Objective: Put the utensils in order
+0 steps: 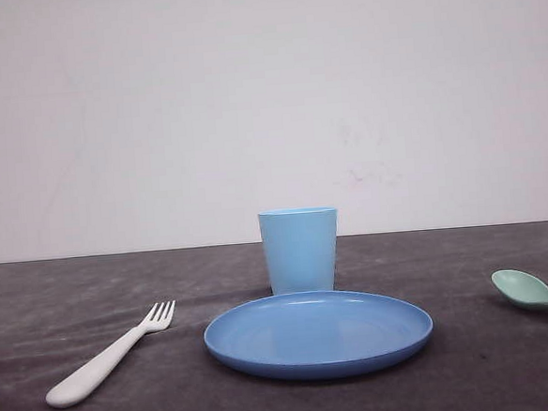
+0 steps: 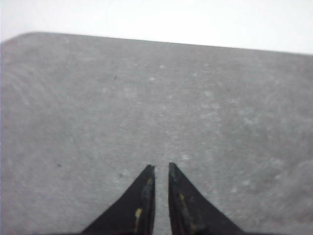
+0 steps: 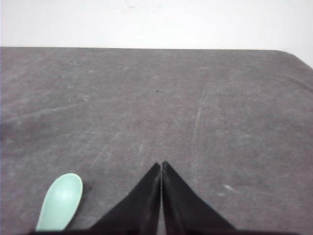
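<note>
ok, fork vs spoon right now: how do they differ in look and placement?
The fork is white with tines; the spoon is mint green with a smooth bowl. The fork lies left of the plate, fully in the front view; the spoon lies far right, its handle cut off by the frame. Both lie flat on the table, ungrasped.

Table (image 1: 55,296): dark grey cloth top, faint scuff marks, white wall behind. Plate (image 1: 318,333), blue, round, lies flat near middle. Cup (image 1: 300,249), light blue, stands upright just behind plate. Fork (image 1: 111,356), white, lies flat left of plate, apart from it, prongs pointing away toward wall, fat handle nearer camera. Spoon (image 1: 531,292), mint green, lies at right edge, well apart from plate, bowl facing up, handle running out of picture.
</note>
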Available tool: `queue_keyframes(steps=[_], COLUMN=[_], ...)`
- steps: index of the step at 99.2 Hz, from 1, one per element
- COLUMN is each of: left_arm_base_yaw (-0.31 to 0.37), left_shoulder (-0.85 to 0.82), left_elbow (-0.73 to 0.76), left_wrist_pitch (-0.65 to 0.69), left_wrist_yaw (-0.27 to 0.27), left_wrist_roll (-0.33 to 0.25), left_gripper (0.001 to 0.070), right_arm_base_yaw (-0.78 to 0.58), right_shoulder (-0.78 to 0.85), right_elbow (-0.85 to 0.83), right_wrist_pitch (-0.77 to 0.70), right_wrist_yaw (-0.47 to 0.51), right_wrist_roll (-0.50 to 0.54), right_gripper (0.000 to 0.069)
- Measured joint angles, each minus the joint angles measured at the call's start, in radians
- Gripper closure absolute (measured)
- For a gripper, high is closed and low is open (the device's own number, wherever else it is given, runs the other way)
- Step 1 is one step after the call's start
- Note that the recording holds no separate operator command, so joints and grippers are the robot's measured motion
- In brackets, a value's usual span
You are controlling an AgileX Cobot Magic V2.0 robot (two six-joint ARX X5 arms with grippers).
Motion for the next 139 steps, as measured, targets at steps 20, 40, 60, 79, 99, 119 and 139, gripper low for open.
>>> queue_keyframes(steps=[20, 40, 60, 79, 99, 119, 139], left_arm_base_yaw=[0.000, 0.000, 0.000, 0.000, -0.001, -0.039, -0.077], left_shoulder=[0.000, 0.000, 0.051, 0.238, 0.520, 0.708, 0.752], left_elbow=[0.000, 0.000, 0.060, 0.285, 0.582, 0.792, 0.818], left_wrist_pitch=[0.000, 0.000, -0.085, -0.095, -0.231, -0.352, -0.406], left_wrist_yaw=[0.000, 0.006, 0.049, 0.071, 0.102, 0.126, 0.127], left_wrist_roll=[-0.102, -0.177, -0.198, -0.200, -0.156, -0.098, -0.072], left_gripper=[0.0685, 0.0685, 0.0685, 0.0685, 0.0685, 0.0685, 0.0641], right_arm_base_yaw=[0.000, 0.000, 0.000, 0.000, 0.021, 0.078, 0.110], right_shoulder=[0.000, 0.000, 0.027, 0.197, 0.469, 0.638, 0.721], right_elbow=[0.000, 0.000, 0.056, 0.305, 0.628, 0.835, 0.847], right_wrist_pitch=[0.000, 0.002, -0.016, -0.077, -0.261, -0.397, -0.463], right_wrist_yaw=[-0.007, -0.008, 0.000, 0.000, 0.001, 0.000, -0.022], right_wrist_roll=[0.144, 0.268, 0.356, 0.335, 0.196, 0.066, 0.035], right_gripper=[0.0688, 0.0689, 0.0689, 0.0689, 0.0689, 0.0689, 0.0657])
